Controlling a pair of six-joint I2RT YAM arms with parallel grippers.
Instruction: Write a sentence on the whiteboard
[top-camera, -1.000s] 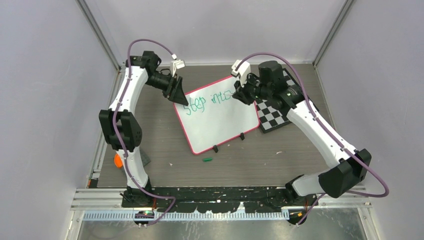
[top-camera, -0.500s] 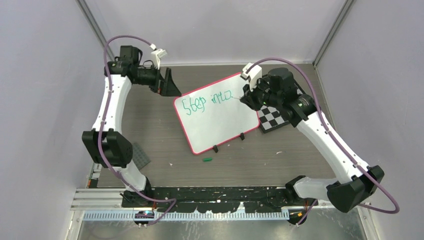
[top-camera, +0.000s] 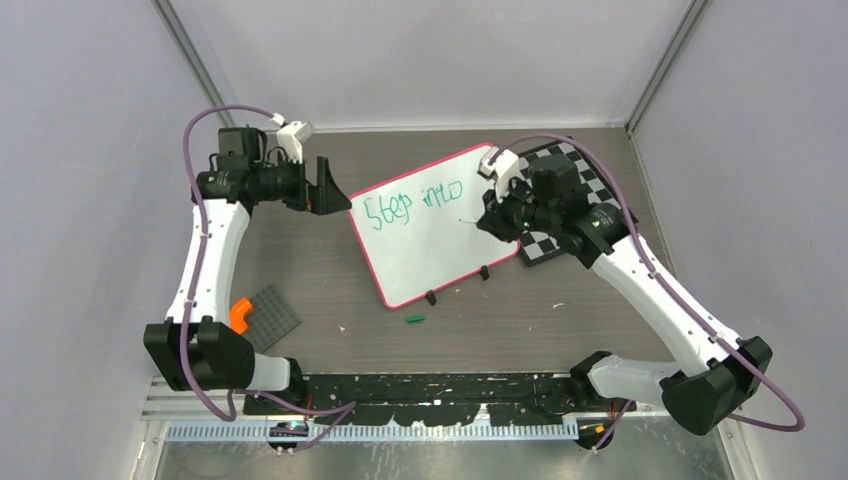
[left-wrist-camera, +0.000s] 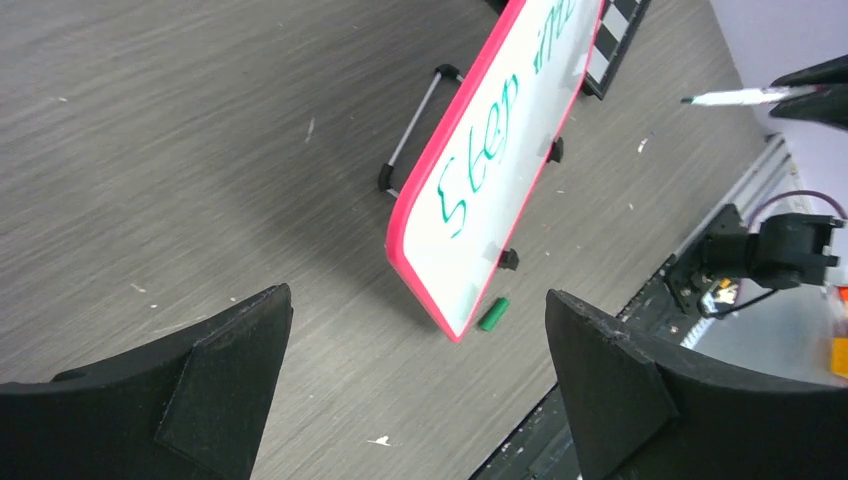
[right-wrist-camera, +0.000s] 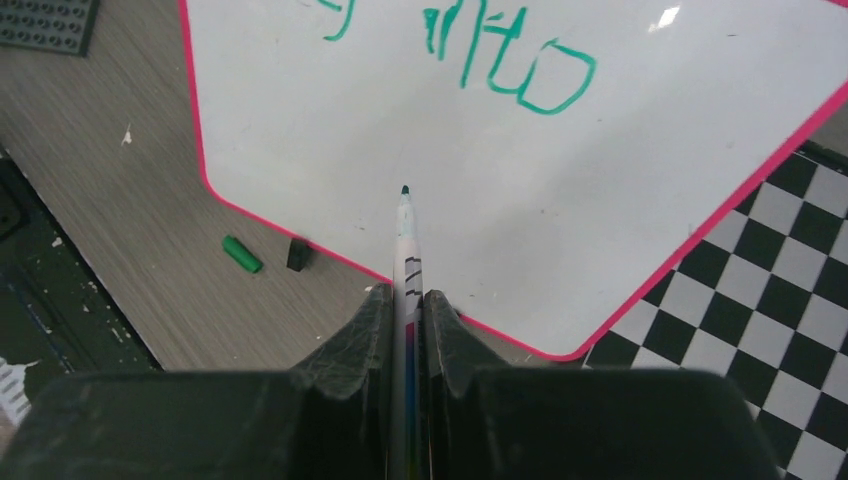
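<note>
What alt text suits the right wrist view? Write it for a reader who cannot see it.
The right gripper clamps a white marker, its green tip pointing at a blank part of the pink-rimmed whiteboard, below green handwriting ending in "into". A checkered board shows at lower right; a green cap lies on the wooden table at left.

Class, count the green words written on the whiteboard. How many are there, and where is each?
2. "Step" sits near the left corner of the whiteboard; "into" follows to its right on the same line. No word looks hidden.
</note>
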